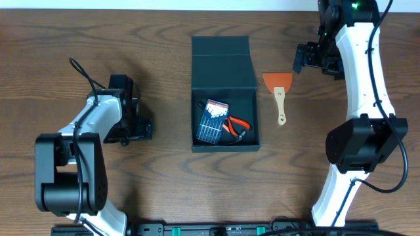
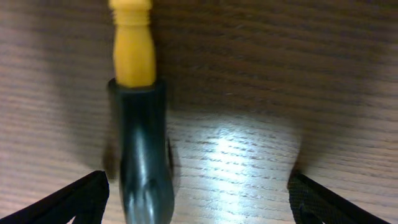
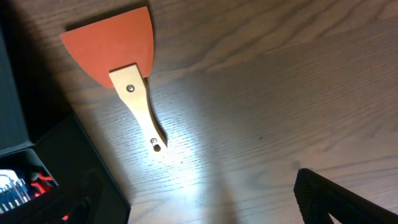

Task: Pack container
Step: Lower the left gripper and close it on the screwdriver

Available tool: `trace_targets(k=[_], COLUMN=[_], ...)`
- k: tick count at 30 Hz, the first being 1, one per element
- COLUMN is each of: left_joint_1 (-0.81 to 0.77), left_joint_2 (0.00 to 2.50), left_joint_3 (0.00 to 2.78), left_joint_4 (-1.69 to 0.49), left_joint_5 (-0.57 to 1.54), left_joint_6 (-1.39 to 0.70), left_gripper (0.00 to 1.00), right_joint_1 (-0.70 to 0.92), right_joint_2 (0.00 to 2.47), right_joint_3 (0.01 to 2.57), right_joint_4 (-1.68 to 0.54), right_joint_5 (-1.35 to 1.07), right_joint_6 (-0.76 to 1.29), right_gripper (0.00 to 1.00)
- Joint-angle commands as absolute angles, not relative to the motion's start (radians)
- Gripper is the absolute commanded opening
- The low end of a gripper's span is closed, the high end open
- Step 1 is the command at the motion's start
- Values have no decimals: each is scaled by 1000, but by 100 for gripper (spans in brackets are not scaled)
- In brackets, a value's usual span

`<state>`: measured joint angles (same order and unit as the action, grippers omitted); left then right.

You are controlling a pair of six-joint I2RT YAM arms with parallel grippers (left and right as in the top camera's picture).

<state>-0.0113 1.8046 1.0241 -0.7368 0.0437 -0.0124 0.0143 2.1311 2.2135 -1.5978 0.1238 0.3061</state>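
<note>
Container: the dark box (image 1: 244,105) sits in the middle of the desk (image 1: 164,190), between the two arms. Its flap lid is thrown open and lies flat on the far side.

Inside the container: we see a small blue screwdriver-set case (image 1: 212,122) lying on the left part of the floor. A pair of red-handled pliers (image 1: 236,126) lies just beside it on the right.

Scraper: an orange-bladed scraper (image 1: 278,92) with a pale wooden handle lies on the desk just to the right of the container, apart from its wall. The blade points away from the robot. In the right wrist view it lies flat, with two rivets showing in the handle.

Handled tool: in the left wrist view a tool with a black and yellow handle (image 2: 140,124) lies on the desk, lengthwise between the finger tips. We cannot make out its working end.

Left fingers: the left fingers (image 2: 74,199) are spread wide and hold nothing. They are low over the desk, well to the left of the container. The black part of the handle sits close to one tip — we cannot tell whether they touch.

Right fingers: the right fingers (image 3: 348,202) are spread wide and empty. They hover at the far right of the desk, near the scraper's blade but not on it. Both tips show in the right wrist view.
</note>
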Motion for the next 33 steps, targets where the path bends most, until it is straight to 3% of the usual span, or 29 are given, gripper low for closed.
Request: trace_targets(k=[1,13,22,30,33], left_joint_1=[-5,30,83,83,83], left_joint_2=[1816,1816,1816,1816,1816], left_joint_3=[978,969,969,969,969], left_joint_4=[-715,-698,-709,-709,-708], left_joint_5=[45,-12,-11,-7,-7], left_joint_6=[30,33,33,34,49], left_gripper=[92,89,80,62,62], right_joint_1=[14,14,14,14,14], right_joint_2=[2127,2127,2127,2127,2127], right_joint_3=[2229,2229,2229,2229,2229], right_joint_4=[-1597,-1597,-1597,-1597,-1597], right_joint_5=[124,123,123,123,123], right_joint_6=[299,299,299,299,299], right_gripper=[99,99,99,99,99])
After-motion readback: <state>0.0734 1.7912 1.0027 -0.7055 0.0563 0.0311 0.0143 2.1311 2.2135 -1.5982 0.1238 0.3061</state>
